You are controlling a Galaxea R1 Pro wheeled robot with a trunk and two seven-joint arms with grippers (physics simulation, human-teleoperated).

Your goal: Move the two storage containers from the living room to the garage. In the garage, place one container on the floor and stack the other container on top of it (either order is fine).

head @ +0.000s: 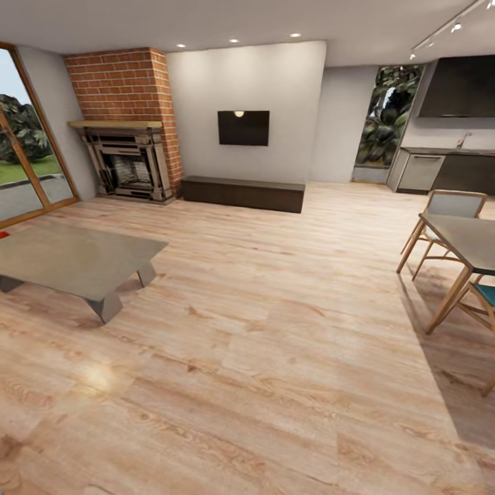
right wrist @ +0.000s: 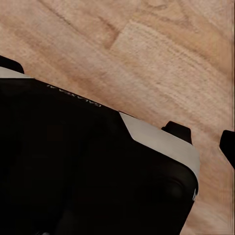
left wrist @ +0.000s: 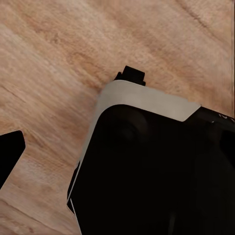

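Right wrist view: tool (right wrist: 203, 137) open, empty.

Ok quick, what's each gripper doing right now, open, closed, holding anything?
Left gripper: open, two dark fingertips set wide apart over the wood floor, nothing between them.
Right gripper: open, nothing between its fingertips.

Low table (head: 75, 258) sits left on the floor (head: 275, 357), fireplace (head: 129, 163) behind it, bench (head: 242, 193) under the wall screen (head: 243, 128), dining table (head: 464, 237) with chairs (head: 447, 206) right.
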